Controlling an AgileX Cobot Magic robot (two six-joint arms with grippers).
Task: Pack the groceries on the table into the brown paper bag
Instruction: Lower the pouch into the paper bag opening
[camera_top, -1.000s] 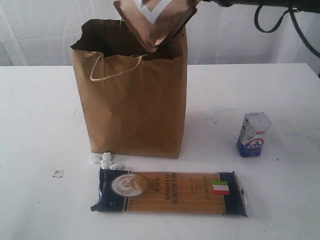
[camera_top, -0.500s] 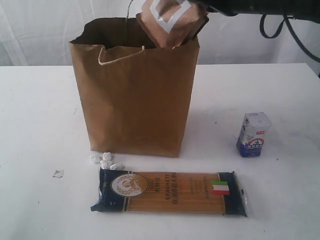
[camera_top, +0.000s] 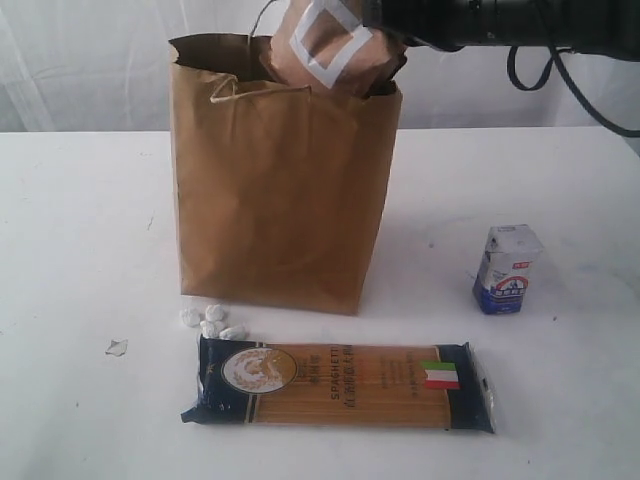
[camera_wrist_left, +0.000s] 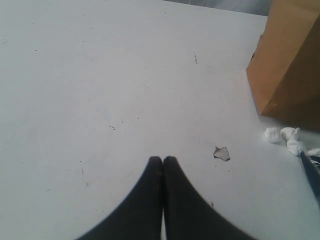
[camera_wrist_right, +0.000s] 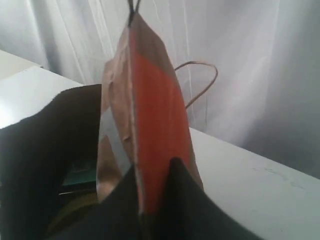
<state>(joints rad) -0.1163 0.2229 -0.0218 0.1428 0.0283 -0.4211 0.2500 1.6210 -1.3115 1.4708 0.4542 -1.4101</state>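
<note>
On table (camera_top: 80, 200), one paper bag (camera_top: 280, 200), one spaghetti packet (camera_top: 340, 383), one carton (camera_top: 507, 270)

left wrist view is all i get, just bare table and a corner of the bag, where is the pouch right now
Observer: The orange-labelled brown pouch is clamped in the right tool at the mouth of the brown paper bag, its lower end behind the front rim.
Operator: what else is waiting outside the bag
Observer: In the exterior view, the small blue-white carton stands upright to the right of the bag, and the dark spaghetti packet lies flat in front of it.
</note>
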